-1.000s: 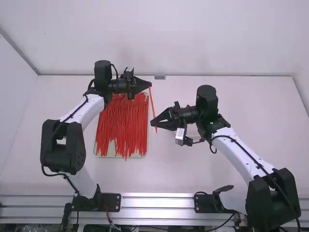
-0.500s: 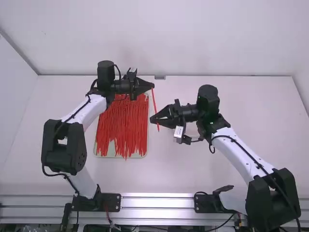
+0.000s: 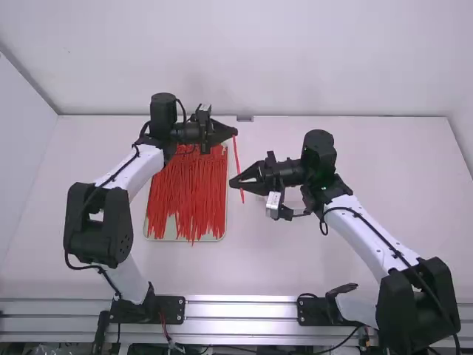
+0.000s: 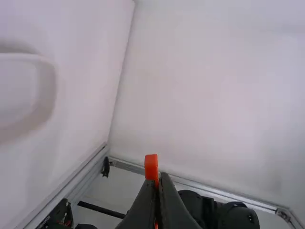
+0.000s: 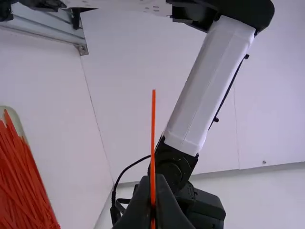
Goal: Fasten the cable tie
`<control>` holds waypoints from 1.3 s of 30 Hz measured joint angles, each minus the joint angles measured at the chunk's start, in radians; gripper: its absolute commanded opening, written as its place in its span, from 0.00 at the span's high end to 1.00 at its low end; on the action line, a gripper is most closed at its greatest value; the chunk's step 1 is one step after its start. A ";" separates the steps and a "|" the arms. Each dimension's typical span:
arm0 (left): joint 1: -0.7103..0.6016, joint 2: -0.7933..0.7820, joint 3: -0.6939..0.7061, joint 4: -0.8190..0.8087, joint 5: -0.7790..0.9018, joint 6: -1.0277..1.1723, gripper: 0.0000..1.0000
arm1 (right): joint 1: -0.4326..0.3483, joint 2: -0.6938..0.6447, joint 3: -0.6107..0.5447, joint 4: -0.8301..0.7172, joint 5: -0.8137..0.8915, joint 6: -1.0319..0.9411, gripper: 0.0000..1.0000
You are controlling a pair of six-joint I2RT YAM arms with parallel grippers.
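Note:
A single red cable tie [image 3: 238,159] hangs above the table, just right of the pile. My left gripper [image 3: 230,133] is shut on its top end, whose orange tip [image 4: 151,164] sticks out past the closed fingers [image 4: 143,200]. My right gripper [image 3: 235,180] comes in from the right, lower down, and is shut on the tie's lower part. In the right wrist view the thin strap [image 5: 153,133] rises straight up from between the closed fingers [image 5: 164,200]. The tail pokes out below the right gripper.
A pile of several red cable ties [image 3: 188,185] lies on a beige tray [image 3: 177,237] under the left arm. The left arm's white link [image 5: 209,81] stands well left of the held tie. Bare white table [image 3: 384,148] stretches to the right.
The right gripper, open a second ago, has closed on the tie's lower part. The left gripper has shifted slightly right with the tie's top end.

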 measured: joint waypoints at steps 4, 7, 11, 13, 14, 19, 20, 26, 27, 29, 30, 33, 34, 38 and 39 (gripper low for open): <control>0.000 0.000 0.000 0.002 0.006 0.001 0.99 | 0.000 0.000 0.000 0.000 -0.002 0.039 1.00; 0.000 0.000 0.000 0.009 0.010 0.012 0.98 | 0.000 0.000 0.000 0.000 -0.005 0.164 1.00; 0.000 0.000 0.000 0.015 0.021 0.026 0.99 | 0.000 0.000 0.000 0.004 0.003 0.343 1.00; 0.000 0.000 0.000 0.016 0.029 0.035 0.99 | 0.001 0.000 0.000 0.003 0.031 0.472 1.00; 0.000 0.000 0.000 0.016 0.029 0.042 0.99 | 0.002 0.000 0.000 0.003 0.050 0.525 1.00; 0.000 0.000 0.000 0.016 0.035 0.063 0.98 | 0.005 0.000 0.000 0.004 0.095 0.659 1.00; 0.000 0.000 0.000 0.016 0.036 0.071 0.99 | 0.010 0.000 0.000 0.004 0.102 0.683 1.00; 0.000 0.000 0.000 0.016 0.041 0.089 0.99 | 0.025 0.000 0.000 -0.020 0.111 0.733 1.00; 0.000 0.000 0.000 0.016 0.042 0.093 0.99 | 0.025 0.000 -0.001 -0.031 0.113 0.736 1.00; 0.000 0.000 0.000 0.016 0.043 0.109 0.99 | 0.024 0.000 -0.001 -0.051 0.115 0.745 1.00; 0.000 0.000 0.000 0.016 0.043 0.117 0.99 | 0.024 0.000 -0.001 -0.053 0.114 0.751 1.00; 0.000 0.000 0.000 0.016 0.043 0.152 0.98 | 0.026 0.000 -0.003 -0.010 0.105 0.819 1.00; 0.000 0.000 0.000 0.017 0.043 0.160 0.99 | 0.026 0.000 -0.003 0.010 0.101 0.839 1.00; -0.001 0.000 -0.006 0.121 0.056 0.232 0.99 | 0.023 0.000 -0.006 0.300 0.071 1.121 1.00; -0.001 0.000 -0.007 0.147 0.062 0.240 0.99 | 0.023 0.000 -0.007 0.339 0.077 1.175 1.00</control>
